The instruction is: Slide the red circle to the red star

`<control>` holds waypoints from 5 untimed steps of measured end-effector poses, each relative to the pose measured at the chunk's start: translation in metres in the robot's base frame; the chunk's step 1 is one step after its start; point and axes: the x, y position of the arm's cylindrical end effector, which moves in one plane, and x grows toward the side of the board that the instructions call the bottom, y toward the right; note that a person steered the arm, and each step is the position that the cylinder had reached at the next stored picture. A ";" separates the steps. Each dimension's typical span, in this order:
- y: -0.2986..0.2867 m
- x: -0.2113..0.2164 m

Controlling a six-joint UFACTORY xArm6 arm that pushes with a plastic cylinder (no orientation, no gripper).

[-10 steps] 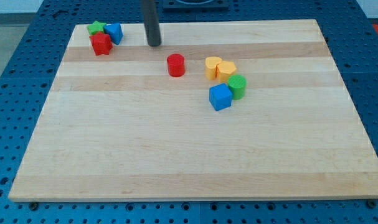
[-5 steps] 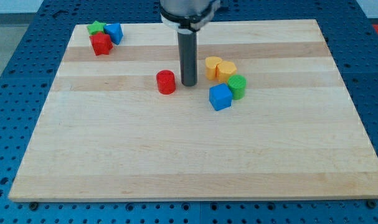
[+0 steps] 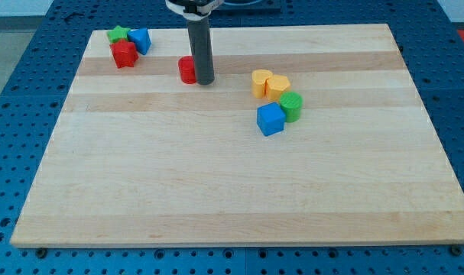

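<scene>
The red circle point(image 3: 187, 69) sits on the wooden board near the view's top, left of centre. My tip point(image 3: 205, 81) stands right against the circle's right side and hides part of it. The red star point(image 3: 124, 53) lies near the board's top-left corner, to the left of the circle and a little above it, with a gap of bare board between them.
A green block point(image 3: 119, 33) and a blue block point(image 3: 141, 40) touch the red star at the top left. Right of centre sits a cluster: two yellow blocks point(image 3: 261, 82) point(image 3: 278, 86), a green block point(image 3: 291, 106) and a blue cube point(image 3: 270, 119).
My tip moved from the top down to the circle's right side, then up and left. The red circle slid left and then up toward the red star.
</scene>
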 end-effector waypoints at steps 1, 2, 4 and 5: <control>-0.013 -0.006; -0.025 -0.011; -0.044 -0.025; -0.055 -0.031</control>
